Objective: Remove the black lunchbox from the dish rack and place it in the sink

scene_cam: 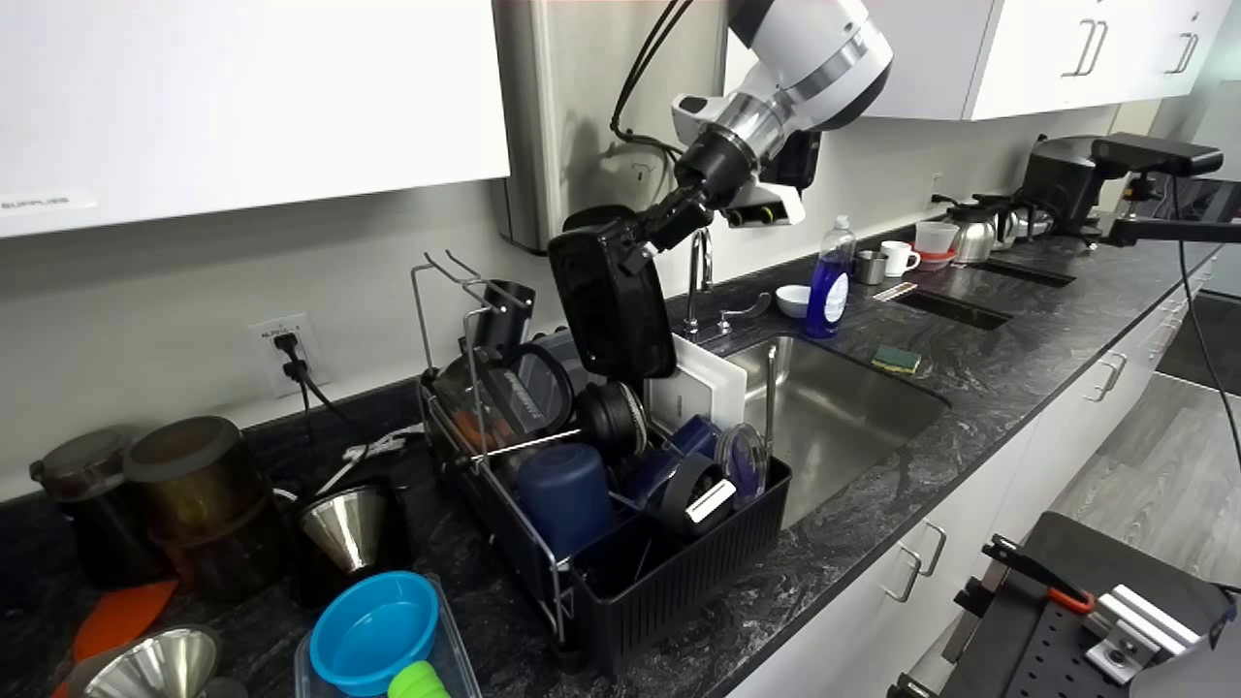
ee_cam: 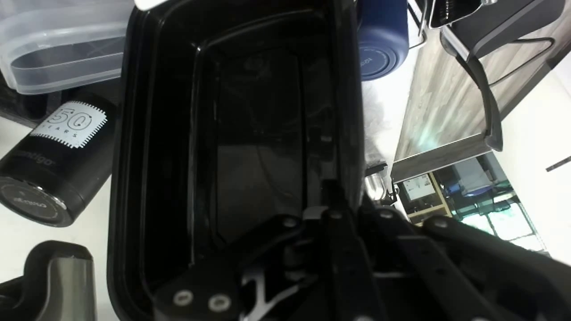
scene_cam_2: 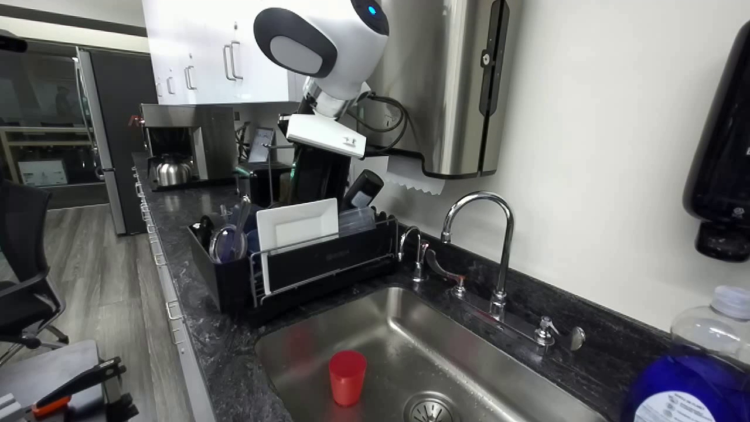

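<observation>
The black lunchbox (scene_cam: 613,305) is held up on its side above the dish rack (scene_cam: 679,591), its lower end close to the rack's contents. In an exterior view the lunchbox (scene_cam_2: 319,176) is partly hidden behind the white wrist housing. It fills the middle of the wrist view (ee_cam: 258,133), its open inside facing the camera. My gripper (scene_cam: 642,250) is shut on one side wall of it, with the fingertips (ee_cam: 351,198) on either side of that wall. The rack (scene_cam_2: 334,264) stands beside the sink (scene_cam: 824,407). The steel sink (scene_cam_2: 328,328) shows in both exterior views.
A white square plate (scene_cam_2: 299,225) stands in the rack between lunchbox and sink. A tall faucet (scene_cam_2: 505,246) rises at the sink's back edge. A red cup (scene_cam_2: 347,378) stands in the sink. A steel dispenser (scene_cam_2: 433,88) hangs on the wall. A black bottle (ee_cam: 62,160) is near the lunchbox.
</observation>
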